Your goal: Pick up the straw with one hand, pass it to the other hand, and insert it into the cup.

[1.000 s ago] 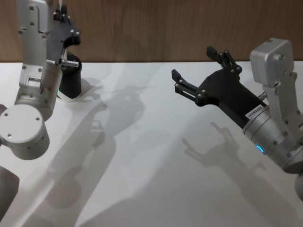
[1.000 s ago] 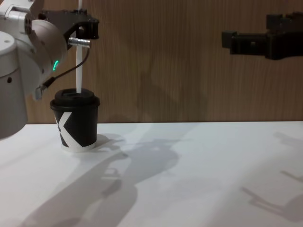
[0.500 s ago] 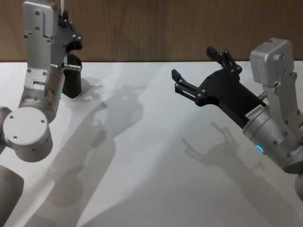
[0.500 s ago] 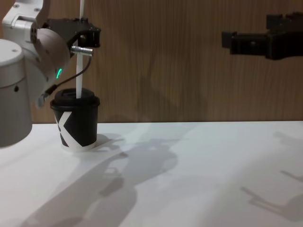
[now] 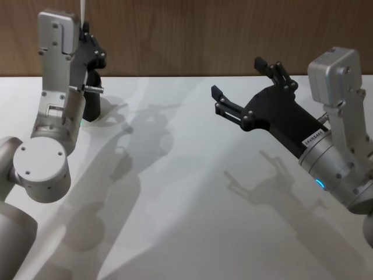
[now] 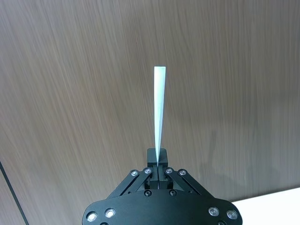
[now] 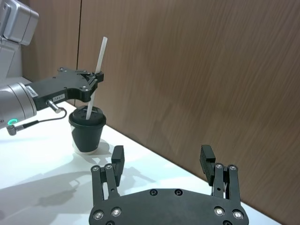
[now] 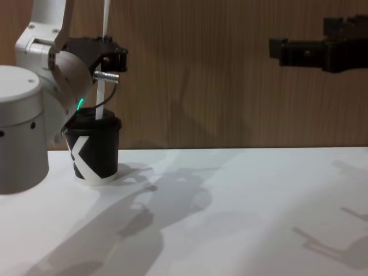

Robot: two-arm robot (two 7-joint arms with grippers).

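Black paper with a black lid, the cup [image 8: 93,150] stands on the white table [image 8: 241,213] close to the wood-grain wall [image 8: 201,75]. Directly above the cup, the left gripper [image 8: 106,47] is clamped on the straw [image 8: 102,86], which stands nearly upright with its lower end in front of the lid. In the chest view the left arm's silver wrist, with a green glow and a dark cable [image 8: 95,103], covers part of the cup's side. From the head view that same arm hides most of the cup [image 5: 90,105], and just the straw's tip [image 5: 83,9] clears the frame's top.

A white angular K-like mark [image 8: 77,155] on the cup is readable from the chest camera. On the right arm, a small white label [image 5: 313,138] carries the print 24VRS485.

Well to the right of the cup, the right gripper [image 5: 245,87] hangs above the table with its fingers spread and nothing between them. Its wrist camera looks past those fingers [image 7: 117,161] to the cup [image 7: 87,131], the straw [image 7: 95,77] and the left gripper [image 7: 92,80] pinching it. The left wrist camera shows the straw [image 6: 159,112] rising from the closed fingertips of the left gripper [image 6: 158,161] against the wall.
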